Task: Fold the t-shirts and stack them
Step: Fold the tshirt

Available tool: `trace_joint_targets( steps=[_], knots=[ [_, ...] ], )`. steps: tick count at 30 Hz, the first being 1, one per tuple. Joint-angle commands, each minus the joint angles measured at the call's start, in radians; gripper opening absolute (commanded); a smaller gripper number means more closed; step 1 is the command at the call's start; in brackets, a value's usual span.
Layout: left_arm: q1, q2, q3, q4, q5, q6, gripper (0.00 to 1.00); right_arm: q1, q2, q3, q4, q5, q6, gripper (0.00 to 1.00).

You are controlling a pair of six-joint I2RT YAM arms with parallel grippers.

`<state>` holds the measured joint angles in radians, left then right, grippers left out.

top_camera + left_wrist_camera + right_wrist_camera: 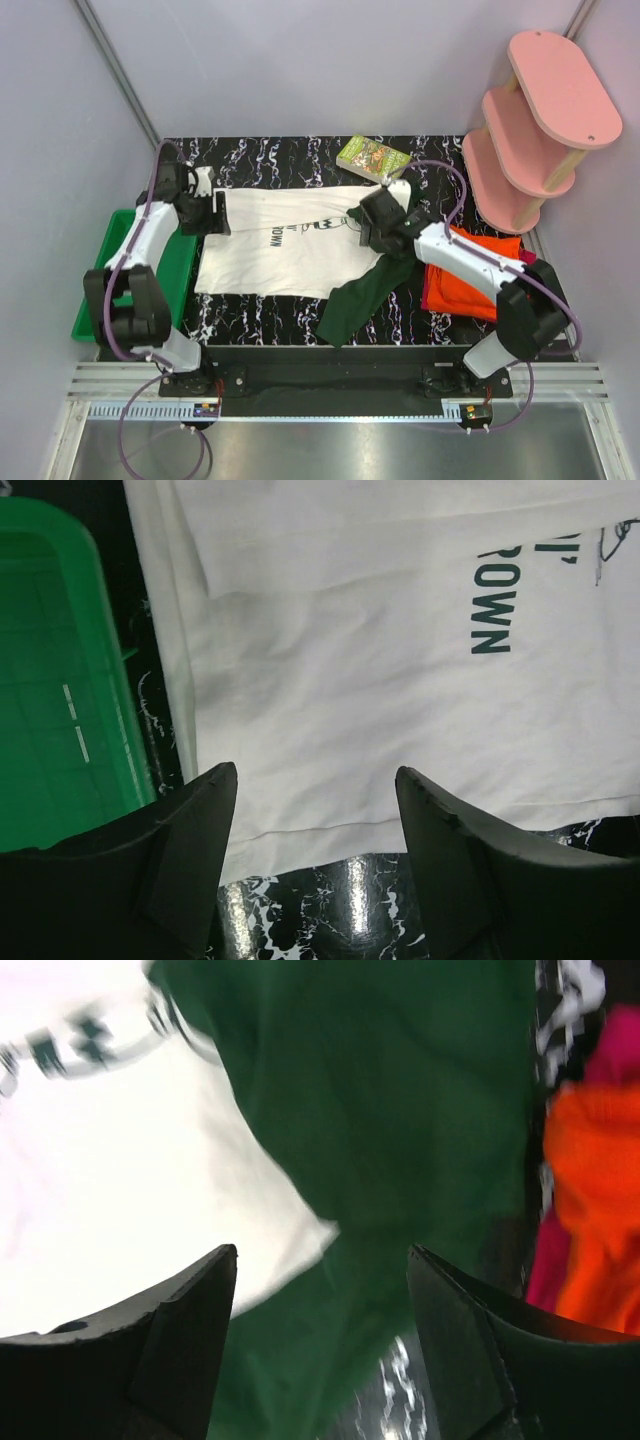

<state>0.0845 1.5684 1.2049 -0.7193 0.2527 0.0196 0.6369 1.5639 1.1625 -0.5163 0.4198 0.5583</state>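
Cream-white shirt (280, 255) lies flat, its long way running between the 2 arms. Its green sleeve (400, 1110) is right under the right gripper (320, 1260). That one and the left gripper (316, 780) both gape open, empty.

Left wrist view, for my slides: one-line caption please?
Open left gripper over hem of cream t-shirt, green tray alongside.

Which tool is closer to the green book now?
Right. The right tool sits over the white shirt just on the near side of the book; the left tool is far to the book's left, at the shirt's edge.
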Motion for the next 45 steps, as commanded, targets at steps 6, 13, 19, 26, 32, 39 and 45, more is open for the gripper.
trace_joint_targets(
  steps=[6,13,19,26,32,39,45],
  knots=[
    [0.001,-0.316,-0.165,0.027,-0.027,0.086,0.7,0.168,-0.277,-0.219,-0.186,0.135,0.339,0.7],
    [-0.002,-0.334,-0.206,0.026,-0.006,0.071,0.7,0.312,-0.355,-0.328,-0.267,0.14,0.468,0.57],
    [-0.002,-0.321,-0.211,0.037,-0.029,0.088,0.68,0.552,-0.296,-0.349,-0.312,0.189,0.548,0.57],
    [-0.002,-0.324,-0.205,0.049,-0.056,0.086,0.69,0.737,-0.05,-0.305,-0.289,0.329,0.591,0.59],
    [0.0,-0.337,-0.215,0.046,-0.062,0.094,0.69,0.771,0.025,-0.353,-0.117,0.31,0.601,0.59],
    [0.0,-0.32,-0.216,0.046,-0.059,0.086,0.69,0.791,0.106,-0.343,-0.076,0.341,0.592,0.6],
    [-0.002,-0.298,-0.203,0.043,-0.059,0.085,0.69,0.79,0.14,-0.302,-0.076,0.381,0.611,0.6]
  ],
)
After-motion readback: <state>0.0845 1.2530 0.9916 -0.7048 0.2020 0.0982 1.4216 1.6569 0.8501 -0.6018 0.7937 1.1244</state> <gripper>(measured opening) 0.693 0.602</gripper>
